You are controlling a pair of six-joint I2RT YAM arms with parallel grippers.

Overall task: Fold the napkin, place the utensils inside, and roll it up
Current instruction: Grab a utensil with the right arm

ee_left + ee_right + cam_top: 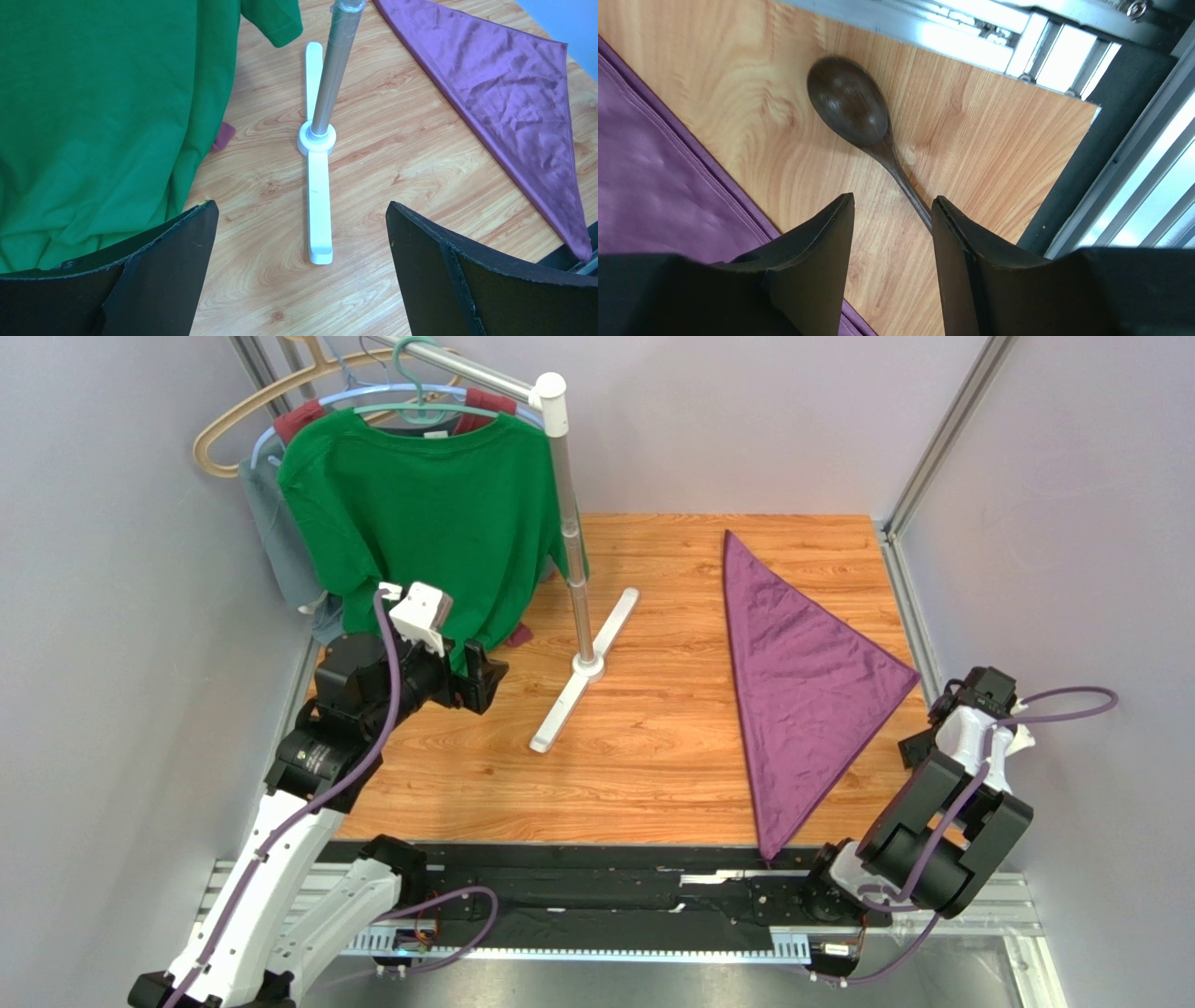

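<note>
Spoon (854,105): the rear of the handle passes behind a finger (962,252) of the right gripper (892,204). Its end is out of sight, and contact cannot be determined. In the top view the spoon cannot be made out beneath that gripper.
Napkin (661,182): cut off by the left edge of the right wrist view.
Green shirt (91,105): cropped at the top and left of the left wrist view.
Maroon garment (484,402): mostly covered by the shirt.

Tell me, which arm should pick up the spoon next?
The right arm. The right claw hangs open just over the spoon, with the handle running between its fingers, beside the folded purple napkin. The left claw is far off on the other side, by the green shirt and the rack pole.
</note>
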